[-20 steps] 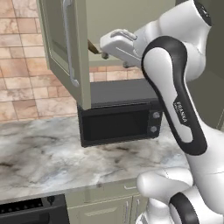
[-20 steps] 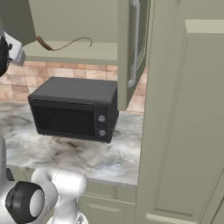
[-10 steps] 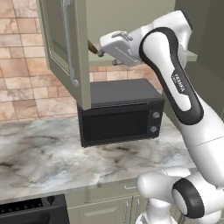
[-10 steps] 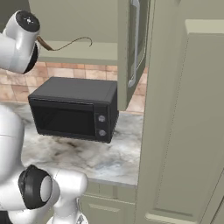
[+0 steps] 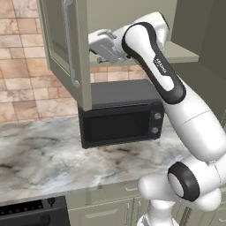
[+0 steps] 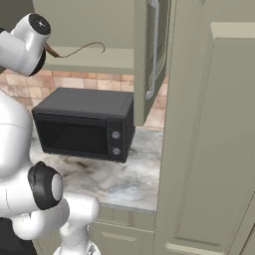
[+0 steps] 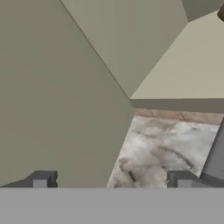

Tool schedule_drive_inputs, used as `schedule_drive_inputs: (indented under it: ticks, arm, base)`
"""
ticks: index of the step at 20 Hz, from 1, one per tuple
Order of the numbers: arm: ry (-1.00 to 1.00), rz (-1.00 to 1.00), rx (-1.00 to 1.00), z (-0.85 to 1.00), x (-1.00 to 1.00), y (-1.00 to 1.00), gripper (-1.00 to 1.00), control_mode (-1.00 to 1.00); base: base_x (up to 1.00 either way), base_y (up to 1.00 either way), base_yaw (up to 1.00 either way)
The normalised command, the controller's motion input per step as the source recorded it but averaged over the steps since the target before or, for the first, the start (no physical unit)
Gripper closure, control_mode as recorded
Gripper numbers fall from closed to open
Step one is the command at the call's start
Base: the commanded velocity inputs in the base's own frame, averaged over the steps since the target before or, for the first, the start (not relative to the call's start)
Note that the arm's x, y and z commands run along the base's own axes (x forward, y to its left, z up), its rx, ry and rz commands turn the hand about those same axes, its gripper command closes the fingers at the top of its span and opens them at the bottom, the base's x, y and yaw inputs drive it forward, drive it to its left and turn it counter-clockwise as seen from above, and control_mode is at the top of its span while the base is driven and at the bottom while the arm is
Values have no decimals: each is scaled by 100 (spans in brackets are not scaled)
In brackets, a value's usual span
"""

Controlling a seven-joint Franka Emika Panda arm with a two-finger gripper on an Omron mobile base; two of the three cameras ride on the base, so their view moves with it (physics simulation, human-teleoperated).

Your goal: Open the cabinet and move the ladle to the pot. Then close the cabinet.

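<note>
The sage-green cabinet (image 5: 55, 44) stands with both doors swung open; its right door (image 6: 152, 55) juts out with a silver bar handle. On the cabinet's shelf (image 6: 94, 61) lies the brown ladle (image 6: 79, 49), its thin curved handle pointing right. A brown bit of the ladle (image 7: 221, 13) shows at the top right corner of the hand view. My gripper (image 5: 93, 49) hangs at shelf height just behind the left door's edge. It (image 7: 113, 180) is open with nothing between its fingertips (image 7: 43, 179). The pot is out of view.
A black microwave (image 5: 121, 117) sits on the marble counter (image 5: 39, 154) right under the cabinet. A tall pale cabinet panel (image 6: 209, 139) stands at the right. A dark stove edge (image 5: 31, 214) lies at the lower left. Brick tiles cover the back wall (image 5: 22, 79).
The hand has slid a little left toward the left door's edge, and the arm's upper joints have swung up and in. Ladle and doors stay put.
</note>
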Motion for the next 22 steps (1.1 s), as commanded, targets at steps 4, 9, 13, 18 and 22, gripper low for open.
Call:
schedule_drive_inputs:
  ticks: [4,9,13,18,22]
  arm:
    - [0,-2,0,-7,48,62,-100,-100]
    - [0,-1,1,-4,47,57,-100,-100]
    - [0,0,9,-8,32,66,-100,-100]
    - [0,0,10,-17,20,92,-100,-100]
    - [-1,-3,8,-19,11,100,-100,-100]
  base:
    - [0,0,0]
    - [0,0,0]
    - [0,0,0]
    - [0,0,0]
    - [0,0,0]
